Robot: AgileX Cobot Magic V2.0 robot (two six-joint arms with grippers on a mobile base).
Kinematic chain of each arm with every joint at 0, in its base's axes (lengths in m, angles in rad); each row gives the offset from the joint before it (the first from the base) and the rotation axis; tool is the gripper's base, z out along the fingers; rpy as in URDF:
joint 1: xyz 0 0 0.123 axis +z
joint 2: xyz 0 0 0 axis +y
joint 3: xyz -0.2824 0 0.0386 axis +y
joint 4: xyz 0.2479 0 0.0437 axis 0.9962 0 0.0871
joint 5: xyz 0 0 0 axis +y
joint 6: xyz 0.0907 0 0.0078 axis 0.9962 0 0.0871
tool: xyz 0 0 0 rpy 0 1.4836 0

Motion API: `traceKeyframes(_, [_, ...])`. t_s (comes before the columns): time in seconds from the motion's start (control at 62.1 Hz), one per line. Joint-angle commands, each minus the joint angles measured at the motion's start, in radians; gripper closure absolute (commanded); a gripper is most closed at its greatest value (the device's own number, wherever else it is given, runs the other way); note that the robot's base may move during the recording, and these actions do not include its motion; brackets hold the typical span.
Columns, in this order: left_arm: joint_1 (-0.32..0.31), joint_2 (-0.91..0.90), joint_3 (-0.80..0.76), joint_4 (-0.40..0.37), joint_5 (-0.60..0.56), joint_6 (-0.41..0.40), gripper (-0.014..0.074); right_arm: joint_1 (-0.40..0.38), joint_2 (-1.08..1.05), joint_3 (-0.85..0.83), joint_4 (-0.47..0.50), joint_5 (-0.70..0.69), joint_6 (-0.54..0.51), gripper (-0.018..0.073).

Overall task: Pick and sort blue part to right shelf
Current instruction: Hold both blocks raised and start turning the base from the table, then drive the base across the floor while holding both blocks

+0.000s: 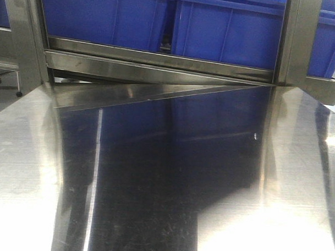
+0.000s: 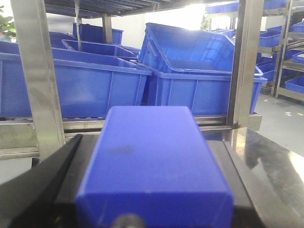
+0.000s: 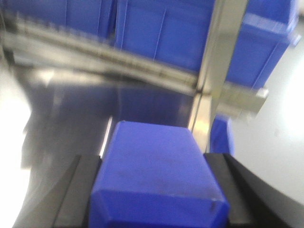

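The tabletop point(image 1: 297, 179) is stainless steel polished almost to a mirror. It reflects the crates' blue and shows fine scratches toward its near edge. Along its far edge the shelf point(image 1: 158, 67) rails and posts are brushed steel, duller, with a visible grain. The crates point(image 1: 231, 34) are moulded blue plastic, ribbed, with a soft sheen. The part point(image 2: 156, 161) is smooth, semi-matt blue plastic with a faint dark smudge on top. The left fingers point(image 2: 38, 194) beside it are matt black. The second part point(image 3: 156, 175), blurred, looks like the same plastic, and the right fingers point(image 3: 71, 194) are likewise matt black.
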Motion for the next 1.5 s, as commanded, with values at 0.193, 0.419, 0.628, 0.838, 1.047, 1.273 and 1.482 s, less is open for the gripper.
traceKeyframes(0.193, [-0.007,0.015,-0.027,0.012,-0.083,-0.009,0.0302,0.002,-0.125,-0.028,-0.042,-0.191,-0.007,0.0334])
traceKeyframes(0.419, [-0.007,0.015,-0.027,0.012,-0.083,-0.009,0.0302,0.002,-0.125,-0.028,-0.042,-0.240,-0.007,0.0334])
traceKeyframes(0.628, [-0.007,0.015,-0.027,0.012,-0.083,-0.009,0.0302,0.002,-0.125,-0.026,-0.042,-0.238,-0.007,0.0334])
traceKeyframes(0.838, [-0.007,0.015,-0.027,0.012,-0.083,-0.009,0.0302,0.002,-0.125,-0.026,-0.042,-0.238,-0.007,0.0334])
traceKeyframes(1.047, [-0.007,0.015,-0.027,0.012,-0.083,-0.009,0.0302,0.002,-0.125,-0.026,-0.042,-0.238,-0.007,0.0334])
traceKeyframes(1.273, [-0.007,0.015,-0.027,0.012,-0.083,-0.009,0.0302,0.002,-0.125,-0.026,-0.042,-0.238,-0.007,0.0334])
traceKeyframes(1.482, [-0.007,0.015,-0.027,0.012,-0.083,-0.009,0.0302,0.002,-0.125,-0.026,-0.042,-0.238,-0.007,0.0334])
